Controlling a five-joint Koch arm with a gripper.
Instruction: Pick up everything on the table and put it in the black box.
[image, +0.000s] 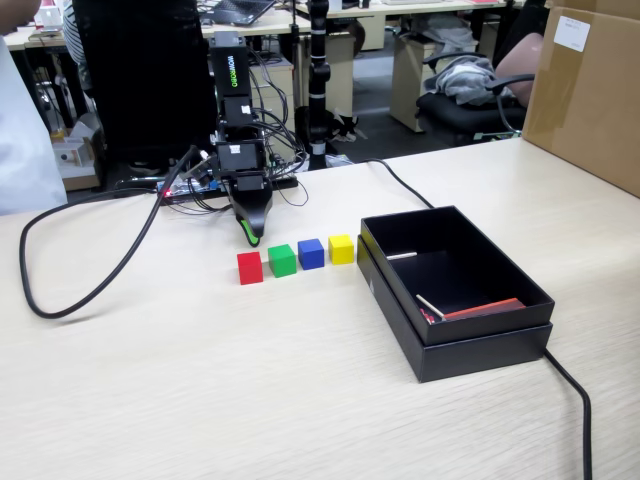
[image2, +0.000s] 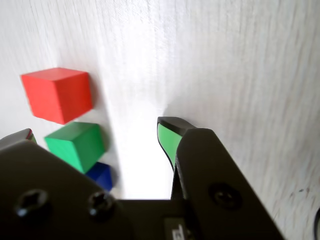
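Observation:
Four cubes stand in a row on the table (image: 300, 400): red cube (image: 250, 267), green cube (image: 282, 260), blue cube (image: 311, 253) and yellow cube (image: 341, 248). The black box (image: 480, 345) sits just right of the yellow one. My gripper (image: 250, 234) points down at the table just behind the red and green cubes, touching neither. In the wrist view my gripper (image2: 98, 131) is open with a wide gap. The red cube (image2: 57, 95), green cube (image2: 75, 145) and part of the blue cube (image2: 100, 175) lie ahead at the left. The yellow cube is out of that view.
A thick black cable (image: 100, 280) loops over the table at the left, and another cable (image: 575, 400) runs past the box's near right corner. A brown carton (image: 590, 90) stands at the far right. Inside the box lie a flat red item (image: 485, 308) and pale sticks.

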